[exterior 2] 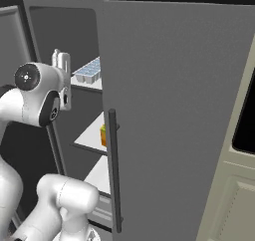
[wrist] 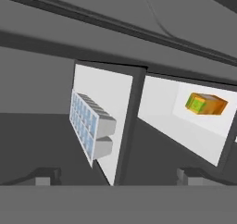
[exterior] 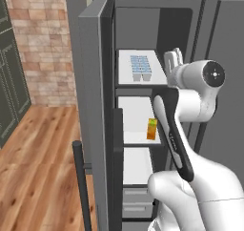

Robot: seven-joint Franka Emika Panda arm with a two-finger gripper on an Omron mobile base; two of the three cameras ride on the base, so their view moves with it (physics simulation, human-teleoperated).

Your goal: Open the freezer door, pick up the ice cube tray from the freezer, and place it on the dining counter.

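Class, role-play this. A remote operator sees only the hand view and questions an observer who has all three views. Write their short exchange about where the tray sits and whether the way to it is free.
Operator: My picture is rolled. Is the ice cube tray above the carton or below it?
Observer: Above. The tray lies on the top shelf, and the carton is on the shelf beneath.
Operator: Is the freezer door open?
Observer: Yes. It stands wide open at the left, and the shelves of the freezer are exposed.
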